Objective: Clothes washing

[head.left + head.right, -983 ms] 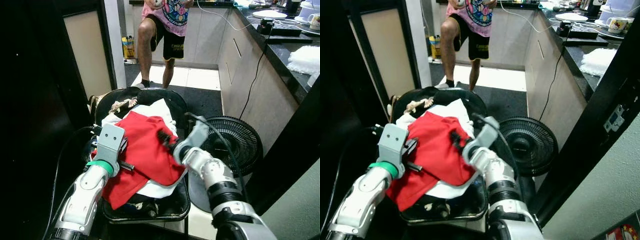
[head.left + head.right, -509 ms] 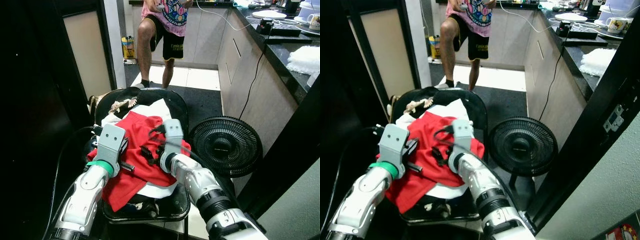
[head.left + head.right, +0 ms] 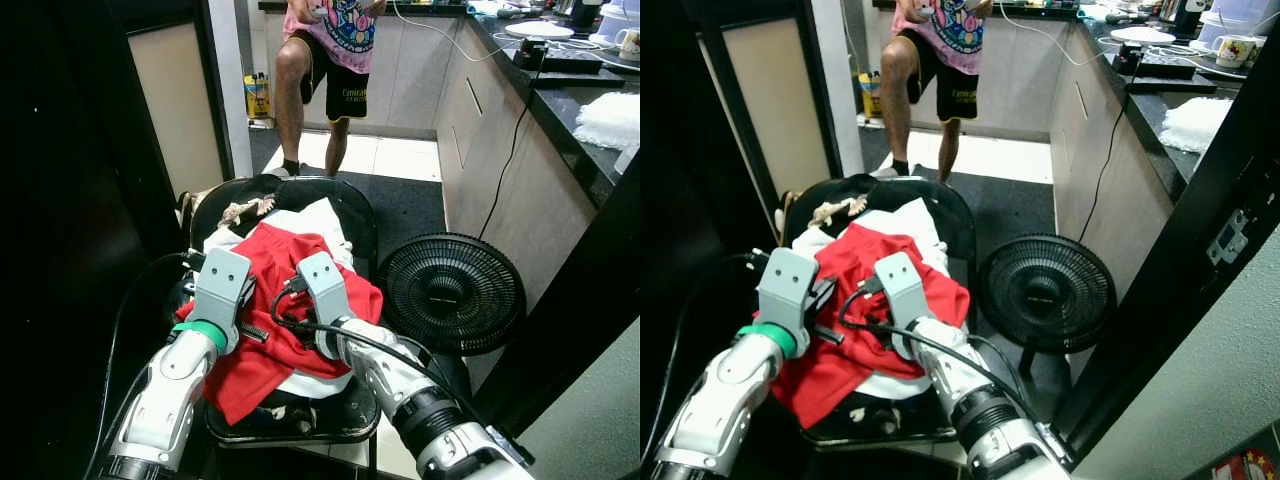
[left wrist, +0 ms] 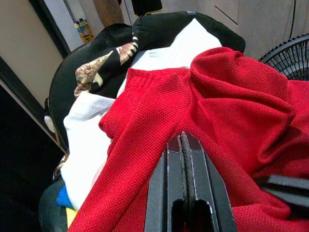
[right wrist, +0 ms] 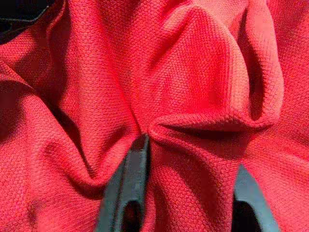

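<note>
Left gripper point(image 4: 186, 145) sits at the 9 o'clock edge of the pile, its two black fingers pressed together. From the wrist view they lie flat on top of the red garment point(image 3: 275, 320); I judge no cloth is pinched between them, though I can't be sure.

Right gripper point(image 5: 186, 169) is at the pile's centre, pushed down into the same garment, fingers spread with a raised fold bulging between them. I read this as the grab before lifting the piece off for washing.

To do it well:
- Close the right gripper only once the fold sits deep between the fingers; a shallow pinch on this knit will likely slip.
- Lift straight up, slowly, so the white garment point(image 3: 310, 220) underneath doesn't drag along.
- Keep the left gripper low as a hold-down, or shift it to the hem at 7 o'clock to take the weight.

The red garment is coarse mesh knit, rumpled, draped over the heap on a black chair point(image 3: 345, 415), one end hanging toward 7 o'clock. A black patterned piece point(image 3: 245, 208) lies at 12 o'clock.

Fan point(image 3: 455, 290) stands on the floor at 3 o'clock. A person point(image 3: 325, 50) stands beyond, at 12.
</note>
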